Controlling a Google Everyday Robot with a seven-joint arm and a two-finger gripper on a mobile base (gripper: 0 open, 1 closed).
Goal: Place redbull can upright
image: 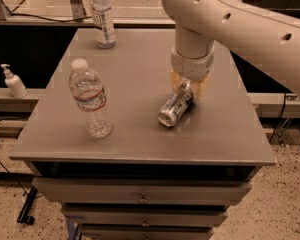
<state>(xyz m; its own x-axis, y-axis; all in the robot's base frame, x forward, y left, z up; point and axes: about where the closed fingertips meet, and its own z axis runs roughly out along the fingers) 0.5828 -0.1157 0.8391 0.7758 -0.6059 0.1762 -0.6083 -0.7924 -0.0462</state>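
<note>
the can (pixel 173 109) lies on its side right of centre on the table (pixel 140 79), with the gripper (pixel 189 88) closing around its far end. held so near one end, it could pivot or slip while being tipped up, then roll off.

No word, brand or number can be read anywhere. The near water bottle (pixel 91 101) on the bench (pixel 140 139) wears a pale label band with a red stripe (its print is too small to make out). The far water bottle (pixel 103 19) carries a white label with illegible dark marks. The redbull can (pixel 174 109) lies on its side under the pincer (pixel 189 90), on the bench's right half, and its silver surface shows no legible print.
</note>
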